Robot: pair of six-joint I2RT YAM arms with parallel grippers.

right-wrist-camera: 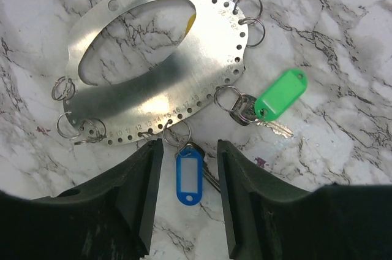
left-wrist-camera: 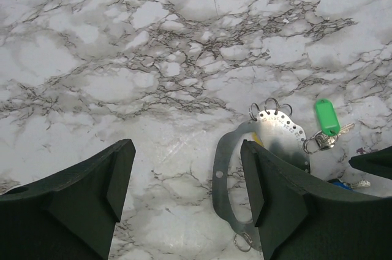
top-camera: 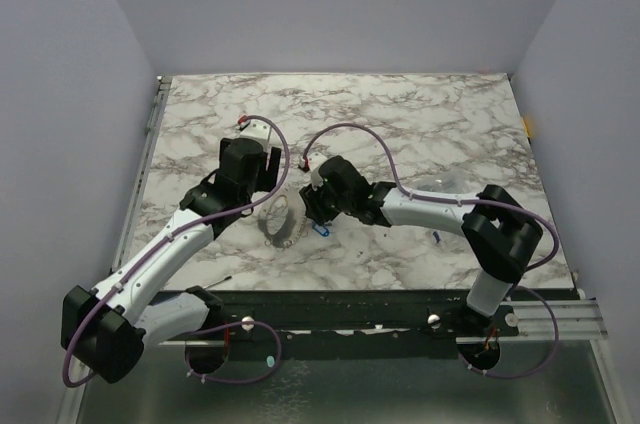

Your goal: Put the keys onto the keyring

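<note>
My right gripper (right-wrist-camera: pixel 188 149) hung low over the marble table (right-wrist-camera: pixel 343 27), jaws apart, and the blue key (right-wrist-camera: pixel 188 177) lay between my fingers, touching neither! Just ahead the keyring (right-wrist-camera: pixel 153 97) lay flat, with the green key (right-wrist-camera: pixel 280 94) ahead to the right, beside its rim. A yellow sliver (right-wrist-camera: pixel 191 21) showed through the hoop. My left gripper (left-wrist-camera: pixel 184 149) stood wide open and empty, its right finger over the keyring.

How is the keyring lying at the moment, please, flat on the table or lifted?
Flat on the table: the keyring lies against the marble with no edge raised.
</note>
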